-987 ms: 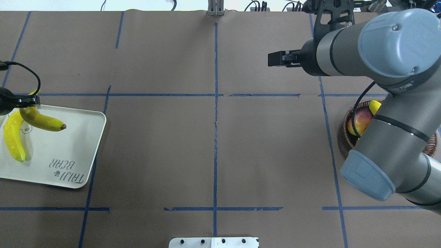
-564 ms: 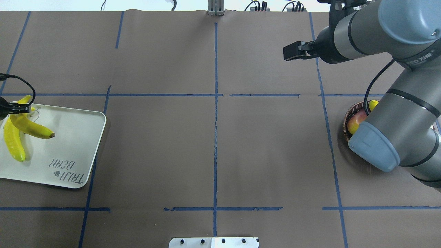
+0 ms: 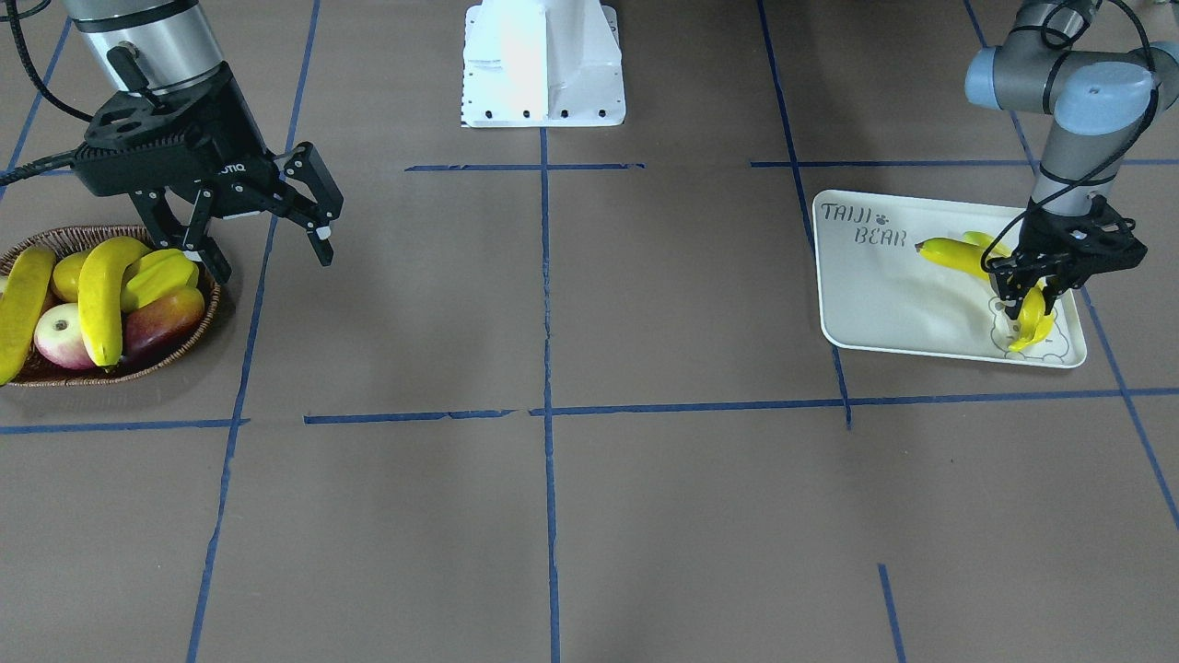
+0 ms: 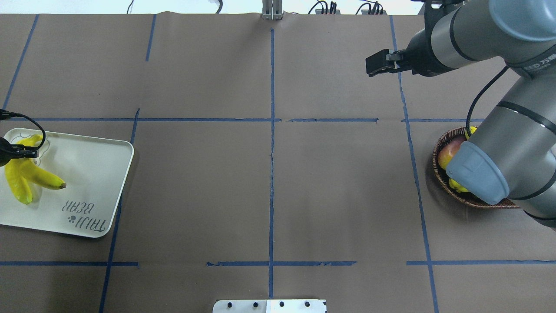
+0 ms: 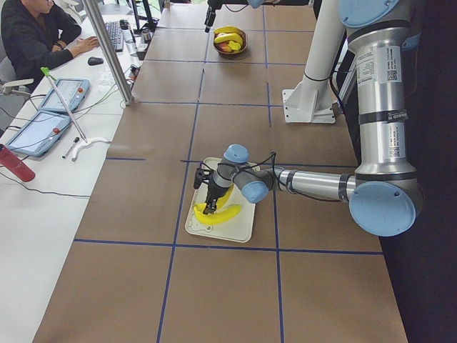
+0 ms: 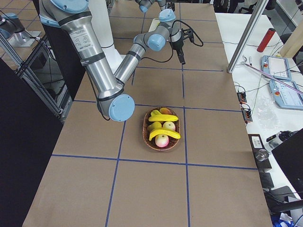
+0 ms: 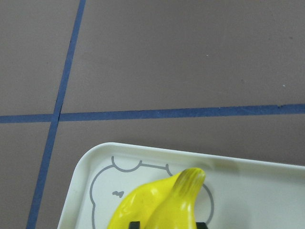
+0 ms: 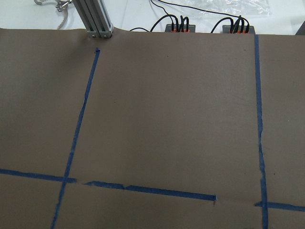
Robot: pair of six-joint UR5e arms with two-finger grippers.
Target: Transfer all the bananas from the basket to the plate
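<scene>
Flat pale grey-white rectangular plate (image 4: 93,182) with "TAIJI BEAR" lettering sits at the left edge of the brown paper-covered tabletop (image 4: 269,195), about midway along that edge. Two long curved bright-yellow bananas lie on it. The gripped banana (image 4: 43,179) has its dark tip pointing toward the tabletop's middle. The loose banana (image 4: 15,187) lies on the side nearer the left edge. They touch at the stem ends and fan apart toward the tips.

Left hand (image 3: 1030,293) is down at the stem end, pinching the gripped banana. In the left wrist view the stem (image 7: 188,179) pokes out ahead of the hand, over the bear drawing (image 7: 114,183) in the plate's corner.

Shallow oval dark-brown woven wicker basket (image 3: 189,343) sits at the right edge of the tabletop. It holds two more yellow bananas. The inner banana (image 3: 99,299) lies across the other fruit, and the outer banana (image 3: 17,318) reaches the rim toward the edge far from the robot. Also in the basket are a ridged yellow-green starfruit (image 3: 158,278), a red-yellow fruit (image 3: 170,318) and a pale pink apple (image 3: 57,336).

Right hand (image 3: 273,262) is spread wide and holds nothing. It is raised above bare tabletop, apart from the basket, on the side toward the edge far from the robot. The right wrist view shows paper and blue tape lines (image 8: 71,143).
</scene>
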